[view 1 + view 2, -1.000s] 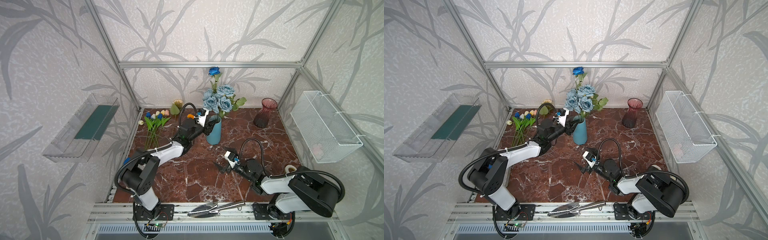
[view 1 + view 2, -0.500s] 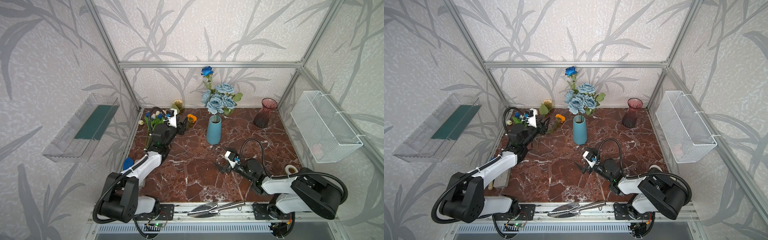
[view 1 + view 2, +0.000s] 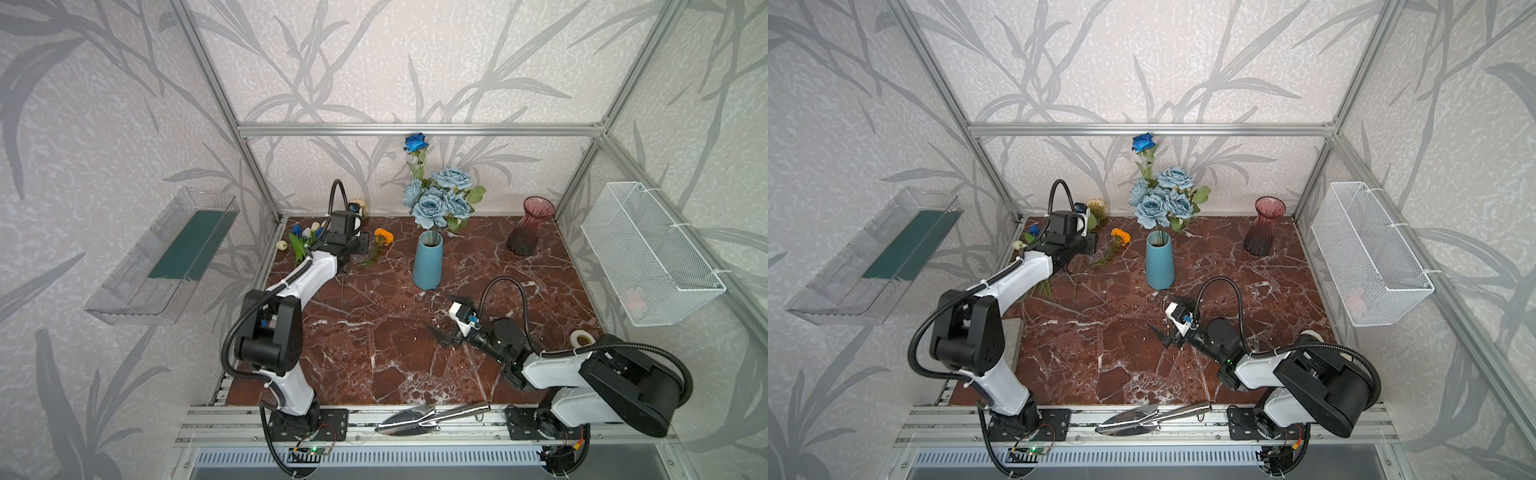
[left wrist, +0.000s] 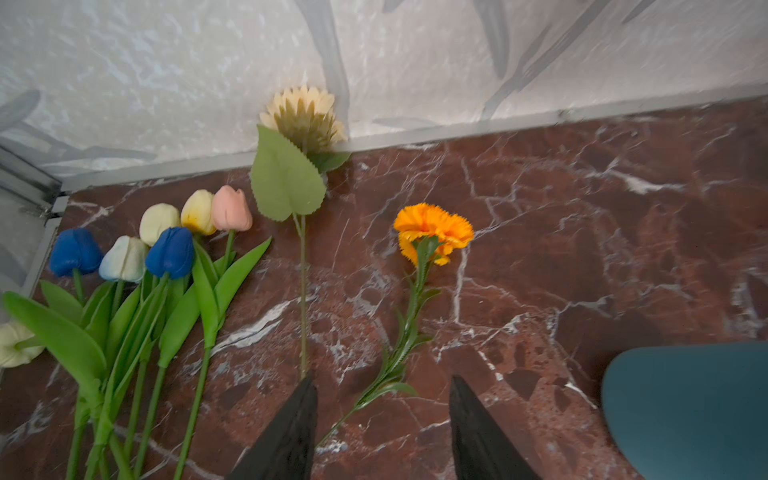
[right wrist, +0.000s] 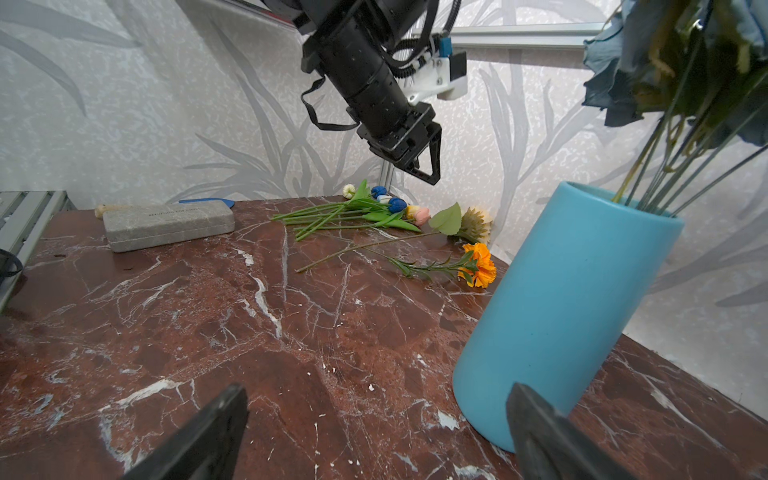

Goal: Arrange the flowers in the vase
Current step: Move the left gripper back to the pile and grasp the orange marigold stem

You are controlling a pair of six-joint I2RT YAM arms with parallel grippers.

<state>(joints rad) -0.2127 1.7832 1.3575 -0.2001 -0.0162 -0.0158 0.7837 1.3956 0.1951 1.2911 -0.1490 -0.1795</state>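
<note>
The blue vase [image 3: 428,262] [image 3: 1160,262] stands mid-table and holds a dark blue rose [image 3: 415,142] and a dusty-blue rose bunch [image 3: 440,199]. At the back left, flat on the marble, lie an orange marigold [image 4: 432,230] [image 3: 383,236], a cream sunflower [image 4: 303,116] and several tulips [image 4: 166,245]. My left gripper [image 4: 382,380] hovers open over the marigold's stem end, holding nothing. My right gripper [image 5: 376,390] [image 3: 440,312] is open and empty, low over the table just in front of the vase's foot.
A dark red glass vase [image 3: 530,228] stands at the back right. A white wire basket [image 3: 648,253] hangs on the right wall, a clear tray [image 3: 166,257] on the left. A grey case [image 5: 166,226] lies at the left edge, a metal trowel [image 3: 428,415] on the front rail.
My left arm has swung away from the vase's mouth to the back left, over the loose flowers. The rose stems in the vase have shifted a little. The right arm has stayed put.
</note>
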